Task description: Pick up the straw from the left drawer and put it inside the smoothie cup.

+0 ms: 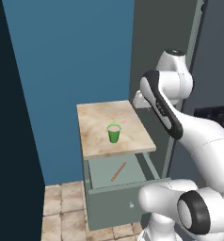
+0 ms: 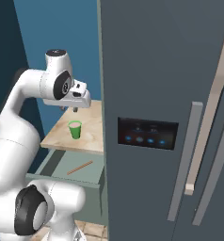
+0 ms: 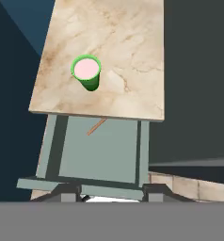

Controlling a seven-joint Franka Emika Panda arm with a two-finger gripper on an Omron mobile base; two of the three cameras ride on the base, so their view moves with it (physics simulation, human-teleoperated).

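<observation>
Left drawer point(image 1: 115, 203): pulled open, straw point(image 1: 118, 171) lying diagonally on its floor. Marble counter point(image 1: 97, 121) above: smoothie cup point(image 1: 114, 133) upright. Gripper point(image 2: 75, 109): raised over the counter, holding nothing, finger spread indiscernible.

marble countertop point(image 1: 97, 127) | blue wall point(image 1: 67, 52) behind | grey fridge point(image 2: 165, 70), dark panel point(image 2: 147, 133) | tiled floor point(image 1: 62, 212)

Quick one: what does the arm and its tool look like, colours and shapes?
Glossy white rounded arm segments with dark grey-black bands and round caps at the joints. The tool is a boxy white block with small dark fingertips under it. No cables visible.
</observation>
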